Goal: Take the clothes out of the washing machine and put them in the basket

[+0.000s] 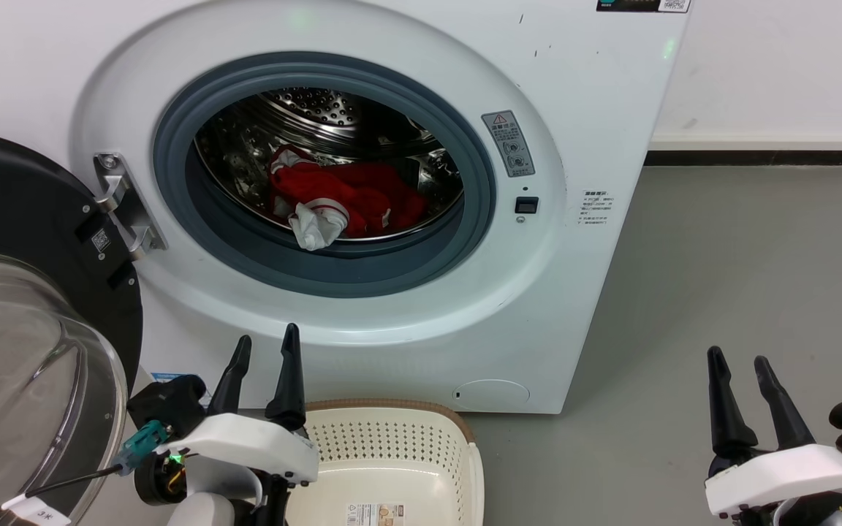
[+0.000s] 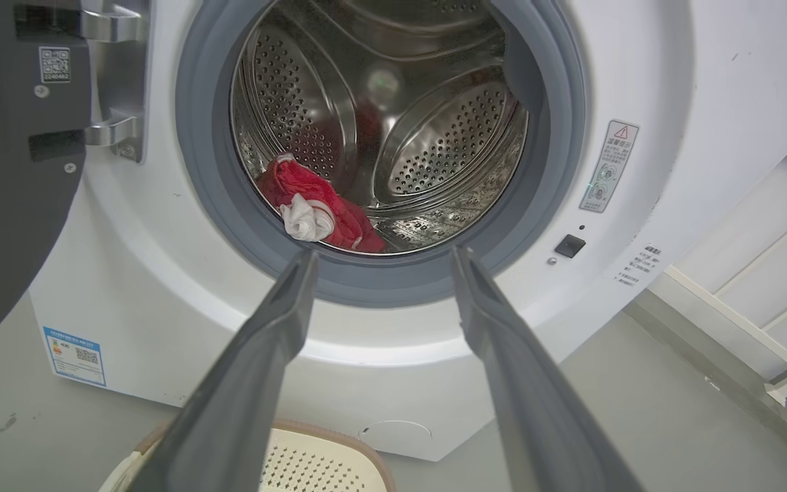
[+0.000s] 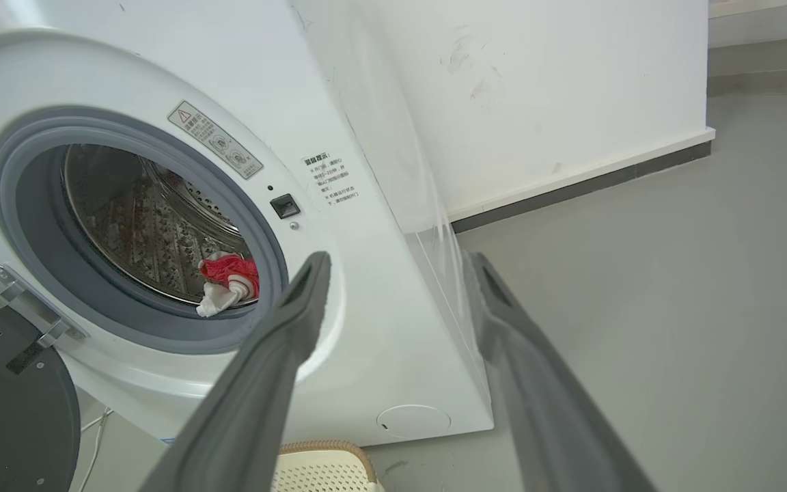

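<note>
The white washing machine (image 1: 574,109) stands with its porthole uncovered and its black-framed glass door (image 1: 19,307) swung out to the left. Red clothes (image 1: 351,193) with a white lining bunch lie at the front of the steel drum; they also show as clothes (image 2: 311,208) and clothes (image 3: 229,280) in the wrist views. On the floor below the porthole sits the cream basket (image 1: 392,467), holding nothing. My left gripper (image 1: 266,349) is open beside the basket's left rim, well below the porthole. My right gripper (image 1: 739,359) is open at the lower right, over bare floor.
Grey floor (image 1: 742,277) spreads to the right of the machine up to a white wall with a dark skirting board (image 1: 757,157). The open door crowds the left side beside my left arm. A silver hinge (image 1: 125,208) juts out at the porthole's left edge.
</note>
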`<state>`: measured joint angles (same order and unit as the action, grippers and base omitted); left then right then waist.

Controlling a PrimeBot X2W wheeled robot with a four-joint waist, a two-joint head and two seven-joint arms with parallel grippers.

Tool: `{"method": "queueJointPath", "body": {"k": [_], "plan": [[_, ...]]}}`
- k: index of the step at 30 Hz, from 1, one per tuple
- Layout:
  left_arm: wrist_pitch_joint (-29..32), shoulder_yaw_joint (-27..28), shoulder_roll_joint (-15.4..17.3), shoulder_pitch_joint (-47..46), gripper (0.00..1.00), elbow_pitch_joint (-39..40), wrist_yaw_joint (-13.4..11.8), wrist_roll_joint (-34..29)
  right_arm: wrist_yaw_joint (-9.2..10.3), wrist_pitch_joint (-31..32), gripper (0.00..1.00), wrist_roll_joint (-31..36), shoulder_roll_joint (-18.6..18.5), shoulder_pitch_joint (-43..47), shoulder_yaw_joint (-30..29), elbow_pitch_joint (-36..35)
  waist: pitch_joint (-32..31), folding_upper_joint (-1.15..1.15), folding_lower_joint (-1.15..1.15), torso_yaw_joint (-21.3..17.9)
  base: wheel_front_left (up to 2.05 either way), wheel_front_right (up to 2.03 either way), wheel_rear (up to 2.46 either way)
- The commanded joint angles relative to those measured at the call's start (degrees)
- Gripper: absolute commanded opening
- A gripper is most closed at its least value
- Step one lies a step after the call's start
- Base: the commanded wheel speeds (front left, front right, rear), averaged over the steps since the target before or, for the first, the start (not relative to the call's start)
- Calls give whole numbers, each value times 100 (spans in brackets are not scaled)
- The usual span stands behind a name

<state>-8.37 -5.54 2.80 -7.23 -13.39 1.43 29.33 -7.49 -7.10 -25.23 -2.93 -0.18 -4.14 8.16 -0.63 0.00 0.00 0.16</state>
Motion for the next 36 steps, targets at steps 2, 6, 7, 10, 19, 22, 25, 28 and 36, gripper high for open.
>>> {"method": "queueJointPath", "body": {"k": [2,6,7,10,19,22,25,28,36], "plan": [[-79,-39,24,-138,100,18,-40,-246,0,-57,100,254,3,6,12,-45,1,0,0,7,0,0,0],[-138,-64,38,-159,100,-9,-72,-506,0,-61,100,504,3,32,16,-54,3,0,0,14,0,0,0],[-153,-70,40,-162,100,-12,-82,-560,0,-67,100,564,3,39,17,-58,3,0,0,16,0,0,0],[-194,-84,52,-172,100,-27,-106,-746,0,-58,100,736,4,59,18,-59,2,0,0,22,0,0,0],[-311,-172,93,-191,100,-83,-185,-1278,0,-104,100,1258,5,105,8,-113,8,0,0,39,0,0,0],[-351,-206,101,-188,100,-99,-221,-1449,0,-120,100,1415,5,122,4,-134,10,0,0,45,0,0,0],[-385,-235,115,-207,100,-109,-250,-1598,0,-122,100,1572,5,135,-3,-147,10,0,0,53,0,0,0],[-417,-262,131,-216,100,-122,-266,-1751,0,-128,100,1694,6,134,-3,-140,2,0,0,61,0,0,0],[-503,-322,148,-233,100,-165,-304,-2074,1,-172,100,2019,7,150,-7,-134,-11,0,0,74,0,0,0]]}}
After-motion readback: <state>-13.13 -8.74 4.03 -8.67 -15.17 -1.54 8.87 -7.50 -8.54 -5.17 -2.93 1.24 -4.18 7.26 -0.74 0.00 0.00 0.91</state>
